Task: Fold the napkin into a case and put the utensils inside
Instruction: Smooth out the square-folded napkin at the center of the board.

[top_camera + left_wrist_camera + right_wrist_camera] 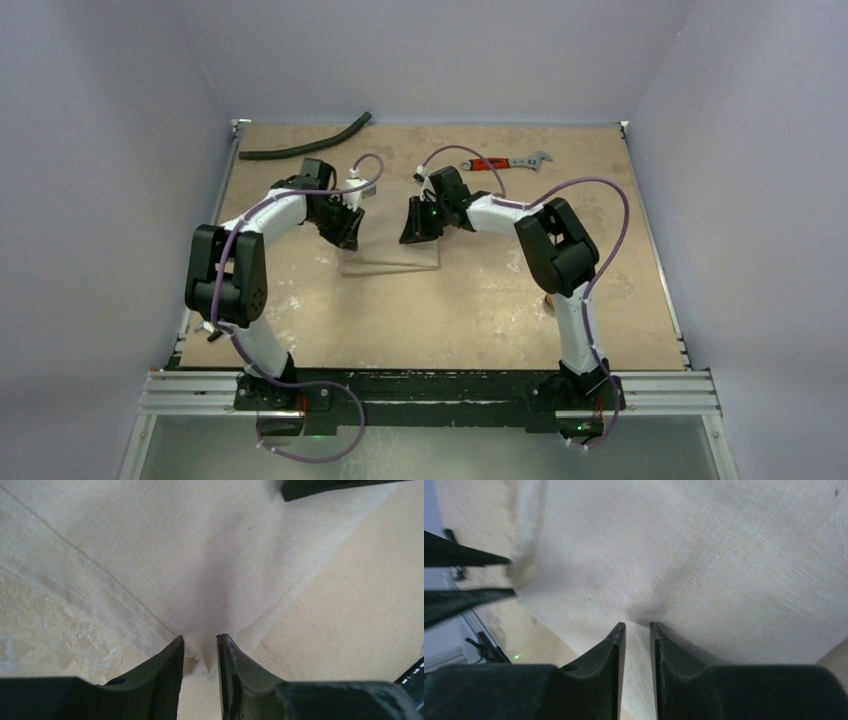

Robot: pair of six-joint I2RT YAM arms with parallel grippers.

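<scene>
Napkin fold in hand, nothing packed yet.
Left gripper [200, 647] and right gripper [637, 630] each rest on the napkin [390, 257] at centre frame, jaws slightly apart, pinching nothing. The case looks unformed and no utensils are visible.

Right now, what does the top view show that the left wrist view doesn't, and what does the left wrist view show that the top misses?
Only the top view: the left arm and right arm whole, plus the wrench and hose at the table's far edge. Only the left wrist: the left tool's fingers slightly apart at a bunched edge of the napkin, and the cloth's crease lines. Both: napkin, left tool, table.
</scene>
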